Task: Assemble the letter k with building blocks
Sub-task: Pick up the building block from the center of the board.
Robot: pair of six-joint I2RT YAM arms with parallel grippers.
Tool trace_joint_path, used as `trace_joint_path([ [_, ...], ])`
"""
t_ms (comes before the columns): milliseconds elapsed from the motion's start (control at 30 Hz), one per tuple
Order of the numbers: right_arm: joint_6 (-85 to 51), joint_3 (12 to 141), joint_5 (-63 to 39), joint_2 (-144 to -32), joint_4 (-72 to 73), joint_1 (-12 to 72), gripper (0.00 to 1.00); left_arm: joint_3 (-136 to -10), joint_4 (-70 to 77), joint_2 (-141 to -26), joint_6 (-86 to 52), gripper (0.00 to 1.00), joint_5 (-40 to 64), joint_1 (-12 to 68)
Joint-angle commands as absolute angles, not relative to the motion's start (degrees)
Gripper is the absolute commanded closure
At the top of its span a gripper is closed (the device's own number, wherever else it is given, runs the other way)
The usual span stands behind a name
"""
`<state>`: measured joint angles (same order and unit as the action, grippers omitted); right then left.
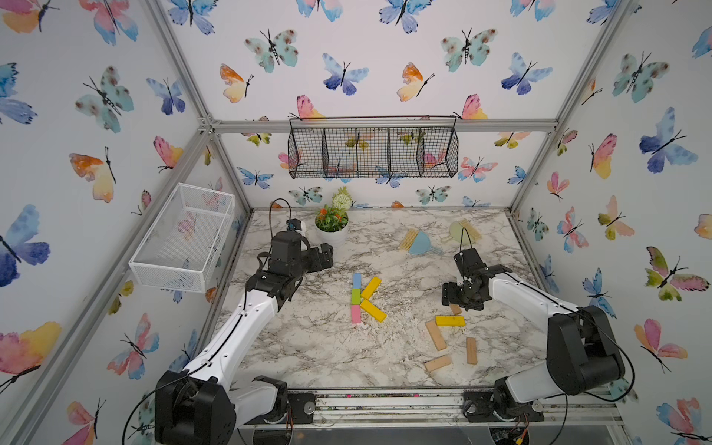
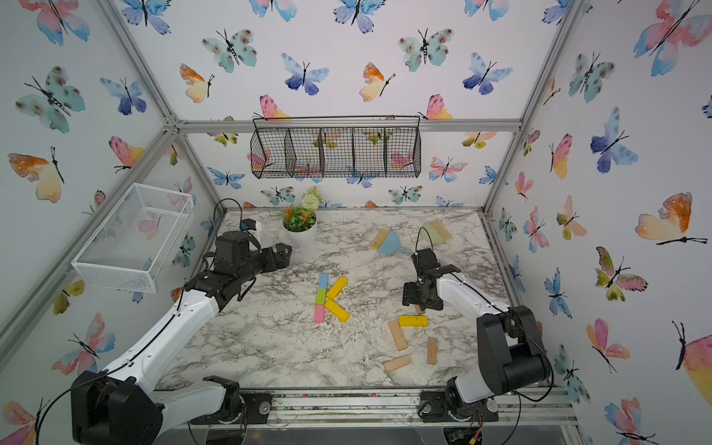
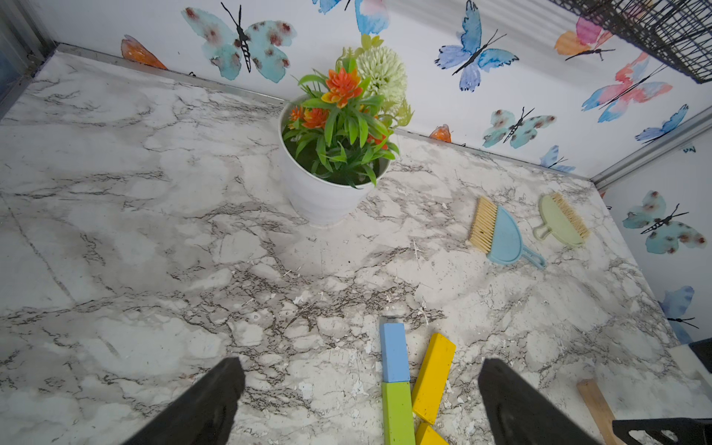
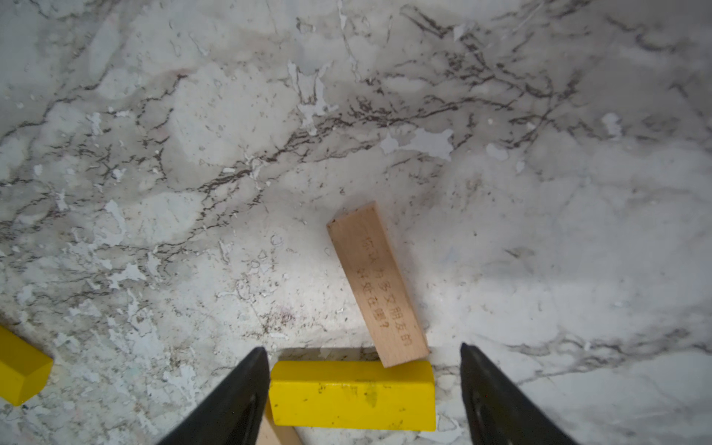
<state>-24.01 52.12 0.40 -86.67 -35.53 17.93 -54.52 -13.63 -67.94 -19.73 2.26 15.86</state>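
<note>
Your K (image 1: 357, 296) is lying centred on the table (image 1: 308, 354): blue, green and pink blocks (image 2: 320, 296) are forming its stem, two yellow ones (image 2: 337, 287) its arms. Your right gripper (image 4: 362, 348) is hovering over the spare yellow block (image 4: 352, 395), jaws partly apart, gripping nothing. Your left gripper (image 3: 360, 360) is hanging clear of the letter, jaws wide, empty. The black wire basket (image 1: 373, 152) and white mesh basket (image 1: 169, 275) are showing nothing inside.

right gripper (image 4: 362, 346): I see jaws apart, yellow block (image 4: 352, 397) between them.
tan block (image 4: 377, 285): engraved, one end touching that yellow block.
</note>
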Motion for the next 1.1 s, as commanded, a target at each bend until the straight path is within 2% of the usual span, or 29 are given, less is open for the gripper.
trace_joint_path([
  [0, -22.78, 51.67, 0.21, -88.59, -34.05, 16.93, 0.28, -55.46, -13.88, -67.86, -19.25, 0.02, 2.1, 16.0],
  [67, -22.49, 51.85, -0.15, -89.4, -33.75, 16.7, 0.31, -55.45, -13.89, -67.9, -19.34, 0.02, 1.99, 16.0],
  [300, -22.12, 51.77, -0.97, -89.27, -34.31, 16.74, 0.31, -55.43, -13.89, -67.93, -19.34, 0.02, 1.86, 16.0],
  [667, -19.36, 50.56, -10.77, -82.67, -41.27, 17.16, 0.37, -55.47, -13.89, -68.31, -19.62, 0.02, 1.75, 16.0],
  [1067, -27.44, 48.07, -8.37, -82.0, -43.21, 30.81, 0.35, -55.61, -14.15, -68.42, -19.6, 0.02, 1.27, 16.0],
])
